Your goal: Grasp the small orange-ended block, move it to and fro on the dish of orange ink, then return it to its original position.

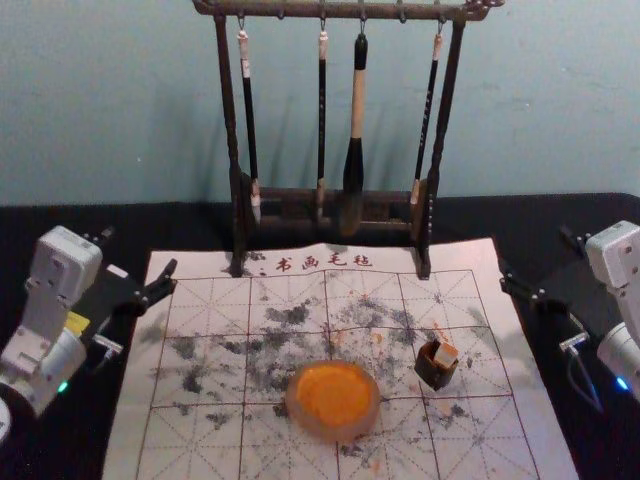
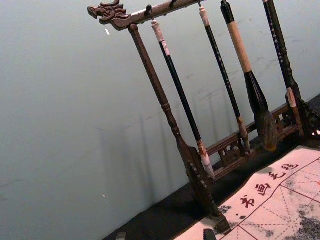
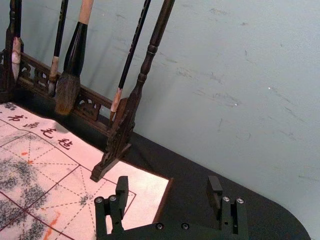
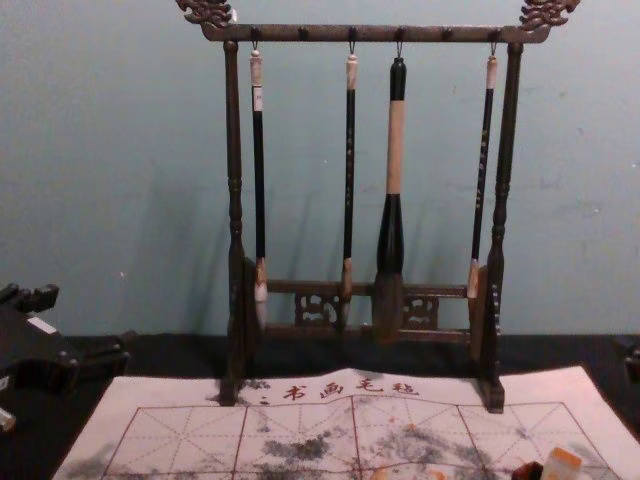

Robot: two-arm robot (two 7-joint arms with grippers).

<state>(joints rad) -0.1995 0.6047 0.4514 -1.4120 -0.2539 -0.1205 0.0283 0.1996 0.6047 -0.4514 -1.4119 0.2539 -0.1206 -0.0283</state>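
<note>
Block (image 4: 560, 468), pale with orange upper end, tilted in dark holder (image 1: 432, 374); left gripper (image 1: 139, 252), right gripper (image 1: 536, 258) flank mat (image 1: 130, 440), jaws wide.

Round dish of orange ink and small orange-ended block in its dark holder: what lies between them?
The head view shows no object there: only white cloth mat, ruled and grey-smudged, between dish and block.
</note>
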